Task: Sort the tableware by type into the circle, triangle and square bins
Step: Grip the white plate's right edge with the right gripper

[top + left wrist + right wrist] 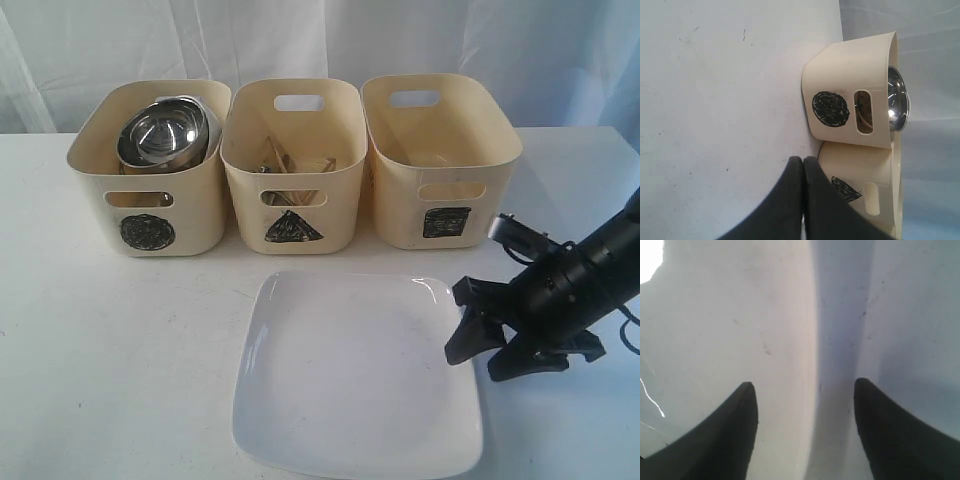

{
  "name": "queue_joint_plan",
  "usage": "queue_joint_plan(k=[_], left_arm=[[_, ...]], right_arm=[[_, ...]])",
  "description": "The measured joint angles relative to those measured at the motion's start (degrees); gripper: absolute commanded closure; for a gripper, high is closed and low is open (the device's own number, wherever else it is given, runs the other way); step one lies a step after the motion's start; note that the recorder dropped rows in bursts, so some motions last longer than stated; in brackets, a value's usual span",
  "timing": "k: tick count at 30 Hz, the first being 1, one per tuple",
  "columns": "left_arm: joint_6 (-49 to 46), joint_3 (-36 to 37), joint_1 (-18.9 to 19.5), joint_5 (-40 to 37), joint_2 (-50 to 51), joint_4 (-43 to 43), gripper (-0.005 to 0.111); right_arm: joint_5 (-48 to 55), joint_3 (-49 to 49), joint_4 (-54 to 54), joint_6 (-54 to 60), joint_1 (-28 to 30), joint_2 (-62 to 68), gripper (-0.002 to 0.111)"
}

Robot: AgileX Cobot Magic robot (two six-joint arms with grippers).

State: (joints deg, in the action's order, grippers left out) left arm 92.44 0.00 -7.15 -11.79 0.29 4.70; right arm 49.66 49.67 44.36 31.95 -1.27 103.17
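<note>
- Circle bin [95, 190] stands at 10 o'clock on the table [100, 350]. A steel bowl [163, 133] sits on top of its load, with a white rim [208, 112] just behind it. What lies underneath is hidden.
- Triangle bin [250, 205] stands at 12 o'clock and holds chopsticks [285, 160]. Any other cutlery in it is too small to make out.
- Square bin [400, 200] stands at 2 o'clock and looks empty from here.
- The plate [350, 380] lies flat on the table at 6 o'clock, apart from all the bins. It is the only piece left outside them.
- The right gripper [476, 362] is low at the plate's 3 o'clock edge with its jaws spread wide and holding nothing. The wrist view shows the plate's rim running between them.
- The left gripper [803, 160] has its jaws pressed together and empty, over bare table in front of the circle and triangle bins.
- Judgement: sorting is nearly done. The plate remains, presumably for the square bin. Pinching its thin rim and tilting it to fit seems the hard part.
</note>
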Motion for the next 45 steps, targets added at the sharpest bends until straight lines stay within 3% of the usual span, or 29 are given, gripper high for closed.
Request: queue_joint_plan(k=[38, 45], left_arm=[[0.0, 0.0, 0.0, 0.0, 0.0, 0.0, 0.107], [0.0, 0.0, 0.0, 0.0, 0.0, 0.0, 0.107]], right_arm=[[0.77, 0.59, 11.99, 7.73, 0.0, 6.31, 0.054], [0.46, 0.59, 12.66, 8.28, 0.0, 6.68, 0.077]])
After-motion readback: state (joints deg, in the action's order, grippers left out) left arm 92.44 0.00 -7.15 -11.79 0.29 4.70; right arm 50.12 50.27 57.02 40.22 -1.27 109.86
